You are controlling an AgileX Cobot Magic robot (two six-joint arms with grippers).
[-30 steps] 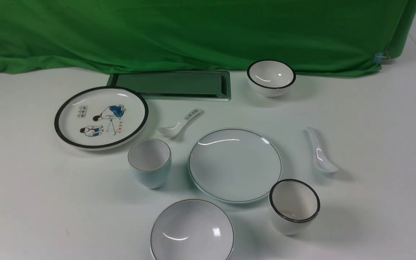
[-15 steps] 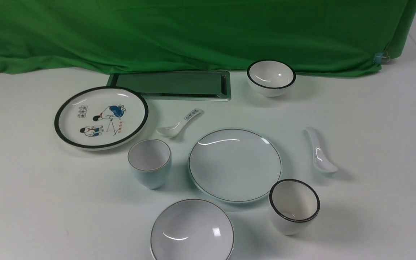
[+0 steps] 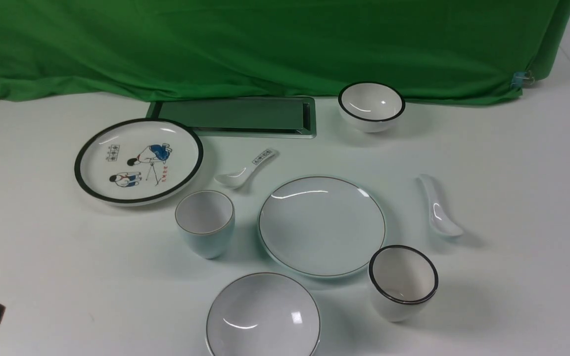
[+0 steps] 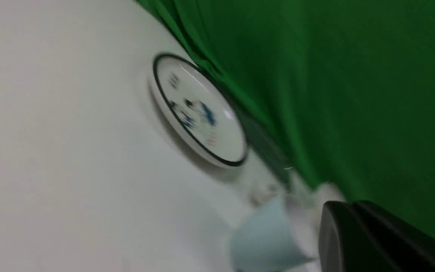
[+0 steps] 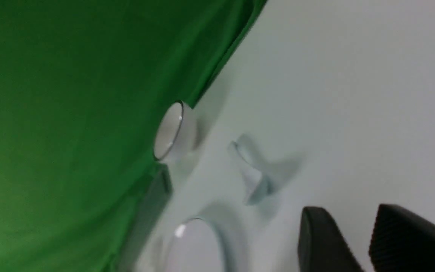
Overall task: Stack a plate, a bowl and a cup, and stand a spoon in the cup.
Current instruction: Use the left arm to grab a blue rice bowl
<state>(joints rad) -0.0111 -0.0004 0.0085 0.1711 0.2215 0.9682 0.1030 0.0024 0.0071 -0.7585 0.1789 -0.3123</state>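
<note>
- The plain pale blue-white round plate with a thin dark rim line lies flat at the middle of the white tabletop, with nothing on it.
- The wide shallow pale blue-white bowl sits on the robot's side of the plate, near its edge. The front view's lower border cuts the bowl off.
- The small pale blue handleless cup stands upright and empty just left of the plate.
- The plain glossy white ceramic spoon lies on the tabletop right of the plate, apart from it.
- A white cup with a bold black rim stands upright close to the plate's near-right edge.
- A white spoon with printed handle marks lies beyond the pale blue cup. It is between the plain plate and a black-rimmed plate with cartoon figures.
- A small white bowl with a black rim stands at the far side, by the green cloth.
- The left fingers are pressed together, hold nothing and are clear of the dishes.
- The right fingers are spread with a bare gap between them, above the tabletop.
</note>
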